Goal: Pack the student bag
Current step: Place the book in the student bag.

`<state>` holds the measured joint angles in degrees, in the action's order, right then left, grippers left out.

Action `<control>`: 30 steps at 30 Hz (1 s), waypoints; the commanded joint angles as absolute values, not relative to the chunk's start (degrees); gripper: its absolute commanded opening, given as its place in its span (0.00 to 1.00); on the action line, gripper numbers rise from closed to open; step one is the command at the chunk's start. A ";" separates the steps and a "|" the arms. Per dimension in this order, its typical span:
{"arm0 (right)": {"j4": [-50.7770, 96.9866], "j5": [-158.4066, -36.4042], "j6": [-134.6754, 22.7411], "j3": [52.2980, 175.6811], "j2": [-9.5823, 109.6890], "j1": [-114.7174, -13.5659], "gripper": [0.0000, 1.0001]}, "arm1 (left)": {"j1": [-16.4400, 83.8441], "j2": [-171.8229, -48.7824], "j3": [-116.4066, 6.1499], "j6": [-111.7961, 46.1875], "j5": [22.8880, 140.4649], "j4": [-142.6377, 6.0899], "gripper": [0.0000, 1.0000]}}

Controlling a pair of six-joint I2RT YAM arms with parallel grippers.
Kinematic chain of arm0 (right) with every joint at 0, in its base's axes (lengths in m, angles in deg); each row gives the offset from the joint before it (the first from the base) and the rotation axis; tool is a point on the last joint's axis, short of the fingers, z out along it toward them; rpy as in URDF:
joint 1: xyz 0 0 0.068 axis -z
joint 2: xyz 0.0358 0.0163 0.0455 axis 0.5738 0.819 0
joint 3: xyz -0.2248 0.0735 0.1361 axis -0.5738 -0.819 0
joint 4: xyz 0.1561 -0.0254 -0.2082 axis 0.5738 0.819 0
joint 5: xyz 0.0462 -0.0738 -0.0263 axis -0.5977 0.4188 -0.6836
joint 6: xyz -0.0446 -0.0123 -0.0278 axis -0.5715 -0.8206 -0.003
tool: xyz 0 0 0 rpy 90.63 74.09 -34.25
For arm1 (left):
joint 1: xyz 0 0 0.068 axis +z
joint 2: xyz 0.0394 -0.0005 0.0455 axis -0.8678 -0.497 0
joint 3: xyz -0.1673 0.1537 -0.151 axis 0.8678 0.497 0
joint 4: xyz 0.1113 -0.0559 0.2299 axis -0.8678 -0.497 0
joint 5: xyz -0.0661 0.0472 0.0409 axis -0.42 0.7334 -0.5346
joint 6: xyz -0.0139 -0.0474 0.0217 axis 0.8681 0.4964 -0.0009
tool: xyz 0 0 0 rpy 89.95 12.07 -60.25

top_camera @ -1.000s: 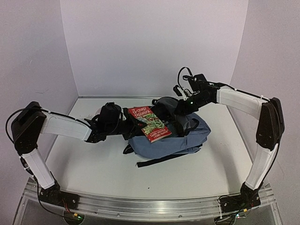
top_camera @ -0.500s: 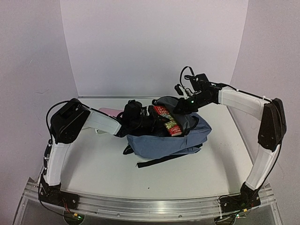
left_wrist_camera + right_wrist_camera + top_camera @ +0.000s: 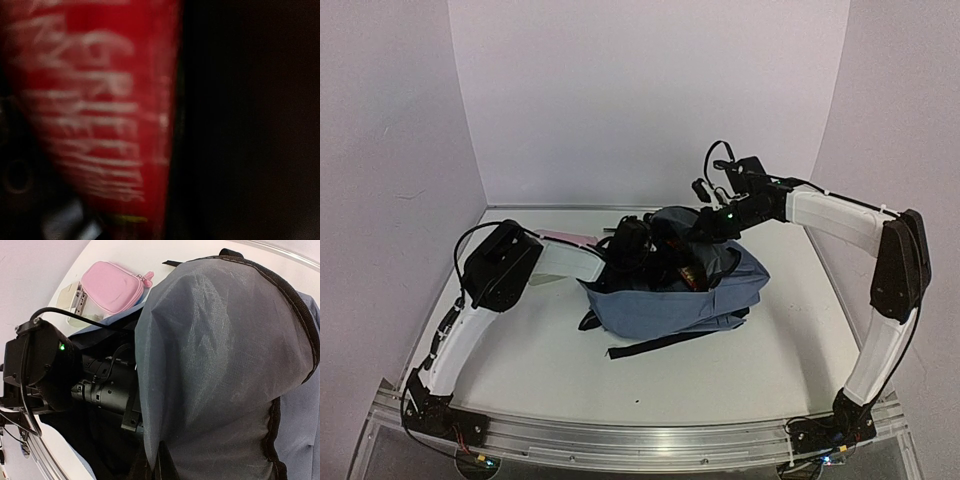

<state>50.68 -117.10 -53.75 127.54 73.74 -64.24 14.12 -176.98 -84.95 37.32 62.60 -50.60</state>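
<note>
One student bag (image 3: 665,305) was laid open-mouthed in the middle of the table (image 3: 620,400). The left gripper (image 3: 117,400) was buried behind the bag's raised flap (image 3: 215,355), so its state could not be told. A red thing (image 3: 100,115) with blurred white lettering was seen before its camera. The right gripper (image 3: 708,226) was set at the bag's upper rim, and it was shut. A pink pencil case (image 3: 111,286) was seen just beside the bag.

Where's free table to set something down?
Bare table between the student bag and the near rail, and right of the bag toward the right arm. Crowded back-left: left arm, pink pencil case.
</note>
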 commanded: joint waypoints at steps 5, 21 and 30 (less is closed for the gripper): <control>44.41 -119.78 -53.44 126.95 69.52 -62.53 0.00 | 13.77 -164.24 -81.55 30.76 71.59 -69.71 0.68; 44.13 -120.30 -53.38 125.23 68.69 -62.47 0.00 | 13.16 -175.55 -95.73 30.48 70.38 -78.81 0.41; 44.22 -118.75 -53.58 123.78 68.24 -61.34 0.00 | 12.59 -177.72 -107.96 17.51 68.09 -85.44 0.32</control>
